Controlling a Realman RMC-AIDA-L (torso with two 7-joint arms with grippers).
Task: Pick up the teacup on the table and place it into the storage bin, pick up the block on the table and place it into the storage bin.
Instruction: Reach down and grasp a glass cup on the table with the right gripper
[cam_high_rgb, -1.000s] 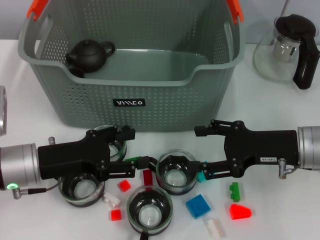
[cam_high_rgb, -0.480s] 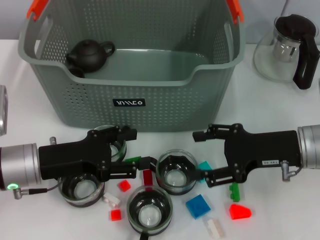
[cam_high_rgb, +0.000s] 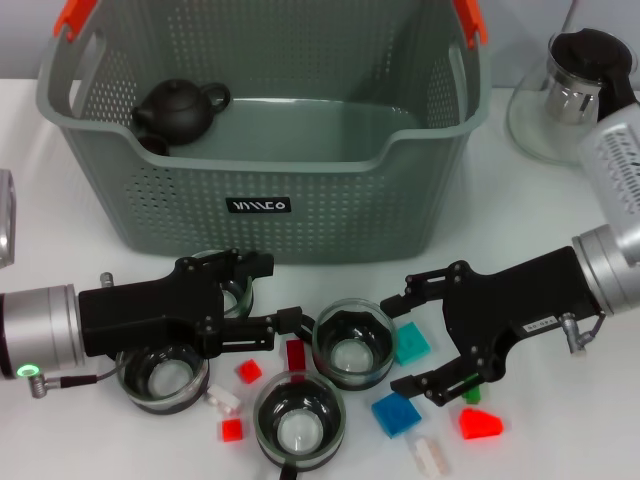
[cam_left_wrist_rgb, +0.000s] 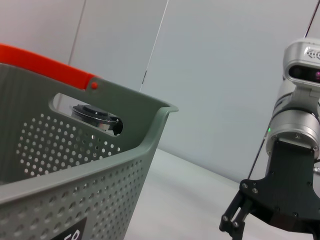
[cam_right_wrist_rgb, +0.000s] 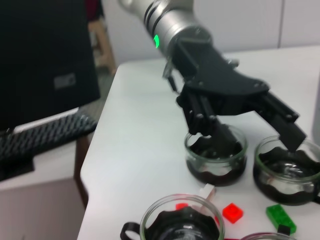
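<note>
Presently my left gripper (cam_high_rgb: 270, 292) sits low over the worktop (cam_high_rgb: 560, 220), fingers spread wide around nothing, reaching between the rear glass teacup (cam_high_rgb: 222, 275) and the centre teacup (cam_high_rgb: 352, 345). My right gripper (cam_high_rgb: 412, 335) is also spread wide and empty, straddling the teal block (cam_high_rgb: 411, 342) just right of the centre teacup.

Procedure, as I judge it:
- Right: lower until both fingers bracket the teal block, keep clear of the blue block (cam_high_rgb: 397, 413), then close.
- Left: take one teacup by its rim, one finger inside, one outside; avoid nudging the front teacup (cam_high_rgb: 298, 420).
- Lift each above the rim of the storage bin (cam_high_rgb: 330, 215) before moving in.

The teacups are clear glass with dark lower bands and small handles; expect a slippery wall. The bin stands behind both grippers and holds a dark teapot (cam_high_rgb: 180, 108) in its left rear corner.
</note>
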